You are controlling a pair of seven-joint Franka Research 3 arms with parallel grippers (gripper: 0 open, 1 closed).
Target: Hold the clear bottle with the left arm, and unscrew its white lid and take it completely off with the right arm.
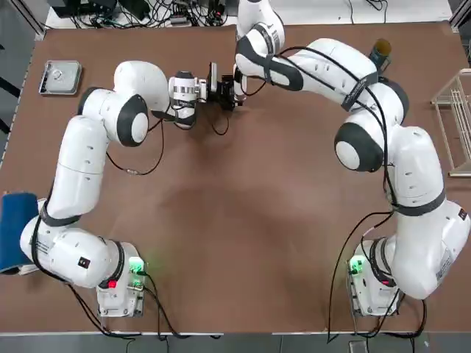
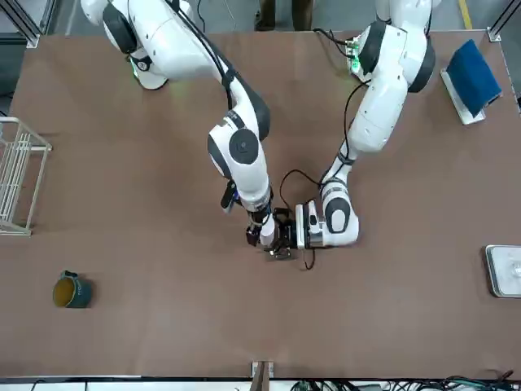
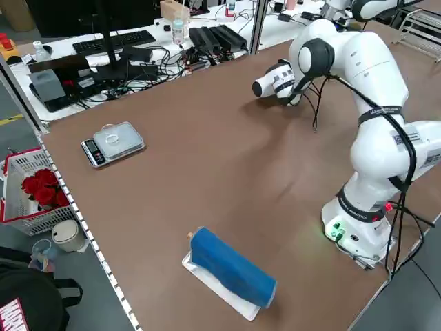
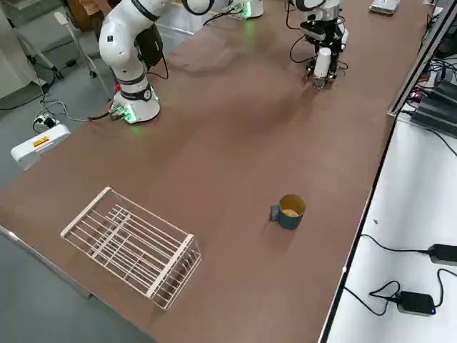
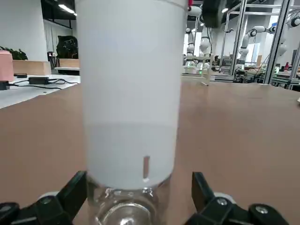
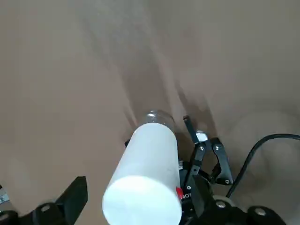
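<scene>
White lid (image 5: 131, 84) on clear btl (image 5: 126, 208), unclear in top view, L tool (image 5: 139, 180), R tool (image 6: 141, 183) spread around

Only a few letters can be read: white capitals that begin "NO", the next one unclear, on the black body (image 6: 186, 196) of the left end effector (image 5: 139, 183), behind its fingers. Well apart from both end effectors, an orange label (image 4: 41, 141) on a white box and the print on a red-and-white item (image 3: 14, 316) are too small to read.
</scene>
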